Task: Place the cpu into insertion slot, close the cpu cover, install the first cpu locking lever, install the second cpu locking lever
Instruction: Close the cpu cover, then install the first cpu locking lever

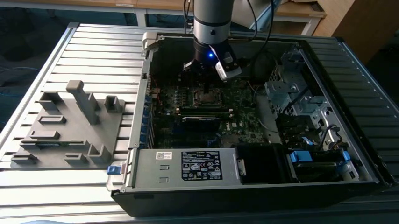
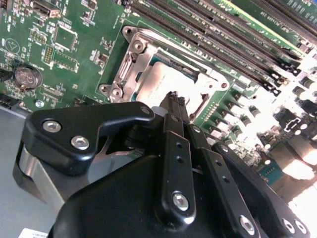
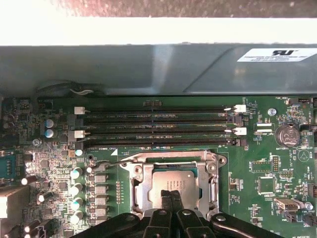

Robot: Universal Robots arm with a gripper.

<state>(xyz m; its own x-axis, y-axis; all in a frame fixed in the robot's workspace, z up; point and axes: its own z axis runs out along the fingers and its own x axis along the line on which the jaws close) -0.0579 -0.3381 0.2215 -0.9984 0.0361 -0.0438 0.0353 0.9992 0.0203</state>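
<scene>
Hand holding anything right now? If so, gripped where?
Nothing visible in its grip: in the first wrist view the hand is shut, over the cpu framed by the cpu cover.

The tool [image 2: 173, 101], fingers together, points at the cpu [image 2: 156, 82], framed by the cpu cover [image 2: 128, 69] on the green circuit board [image 2: 84, 69].

Silver-grey cylindrical robot arm [image 1: 212, 18] drops in from the top of the exterior view, near vertical. Black wrist section [image 1: 209, 53] has a small blue light lit. Black metal claw [image 1: 208, 86] points straight down. In both wrist views its slim black fingers [image 2: 177, 148] [image 3: 167, 208] are pressed together, with no gap at the tips. Black linkage bars [image 2: 84, 131] splay out either side.
</scene>
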